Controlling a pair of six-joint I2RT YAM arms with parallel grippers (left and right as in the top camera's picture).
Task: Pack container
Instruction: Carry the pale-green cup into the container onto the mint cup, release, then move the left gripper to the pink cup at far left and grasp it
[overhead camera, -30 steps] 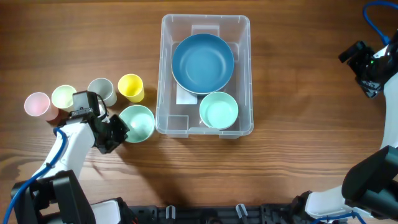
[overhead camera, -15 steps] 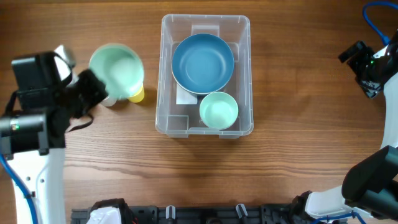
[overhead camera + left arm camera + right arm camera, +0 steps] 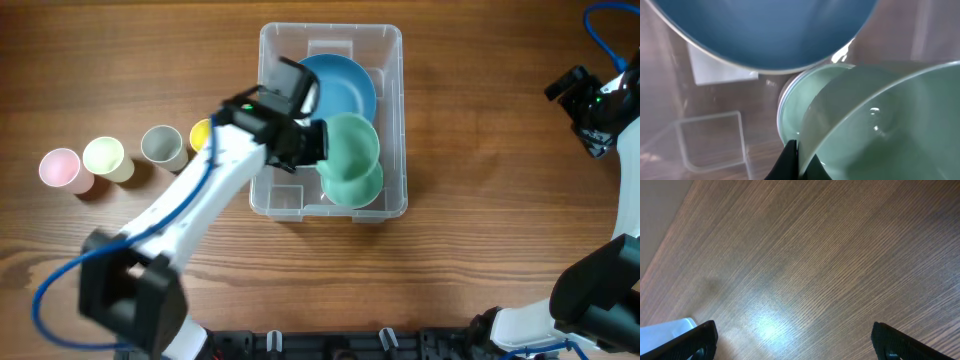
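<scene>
The clear plastic container point(image 3: 392, 60) stands at the table's middle back. In it lie a large blue bowl point(image 3: 345, 80) and a mint green bowl point(image 3: 360, 190) at its front right. My left gripper point(image 3: 318, 142) is shut on the rim of a second mint green bowl point(image 3: 352, 140) and holds it tilted over the first one, inside the container. In the left wrist view the held bowl point(image 3: 890, 130) fills the right side, above the lower green bowl point(image 3: 792, 110) and the blue bowl point(image 3: 765, 30). My right gripper point(image 3: 795, 335) is open and empty over bare table at the far right.
Several small cups stand in a row left of the container: pink point(image 3: 60, 168), pale green point(image 3: 104, 157), grey point(image 3: 162, 146) and yellow point(image 3: 200, 135). A white label point(image 3: 720, 70) lies on the container's base.
My left arm has swung right from the cups, carrying the mint green bowl over the container wall and down above the other green bowl. The right arm has not moved.
</scene>
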